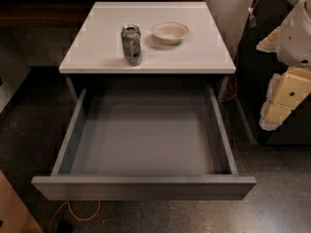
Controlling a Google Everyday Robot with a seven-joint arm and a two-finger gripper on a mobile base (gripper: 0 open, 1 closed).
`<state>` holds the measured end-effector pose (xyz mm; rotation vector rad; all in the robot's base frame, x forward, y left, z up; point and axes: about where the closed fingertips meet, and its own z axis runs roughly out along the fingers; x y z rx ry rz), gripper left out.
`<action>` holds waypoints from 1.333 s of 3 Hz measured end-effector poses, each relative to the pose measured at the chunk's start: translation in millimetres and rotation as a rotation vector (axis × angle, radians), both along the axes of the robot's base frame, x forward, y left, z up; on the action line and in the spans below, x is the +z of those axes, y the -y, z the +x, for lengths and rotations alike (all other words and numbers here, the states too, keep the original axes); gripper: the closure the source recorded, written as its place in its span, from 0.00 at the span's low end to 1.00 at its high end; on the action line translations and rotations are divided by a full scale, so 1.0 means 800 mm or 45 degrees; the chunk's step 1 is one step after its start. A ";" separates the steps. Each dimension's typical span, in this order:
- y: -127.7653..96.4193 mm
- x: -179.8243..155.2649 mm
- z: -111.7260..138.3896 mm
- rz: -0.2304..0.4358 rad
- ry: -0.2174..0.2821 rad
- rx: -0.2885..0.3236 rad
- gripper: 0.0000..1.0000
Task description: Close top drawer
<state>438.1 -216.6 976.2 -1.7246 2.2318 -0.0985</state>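
The top drawer (143, 188) is pulled far out of the cabinet toward me. Its flat grey front panel runs across the lower part of the camera view, and its grey inside (146, 130) holds nothing. My gripper (283, 103), white and cream, hangs at the right edge of the view. It is to the right of the drawer's right side wall, a little above it and apart from it, and it holds nothing that I can see.
The white cabinet top (204, 47) carries a green-and-silver can (131, 44) near its front edge and a pale bowl (169, 32) behind it. An orange cable (73, 210) lies on the speckled floor under the drawer front. A dark panel (252, 81) stands right of the cabinet.
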 end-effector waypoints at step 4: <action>-0.081 -0.089 -0.083 0.290 -0.077 0.160 0.00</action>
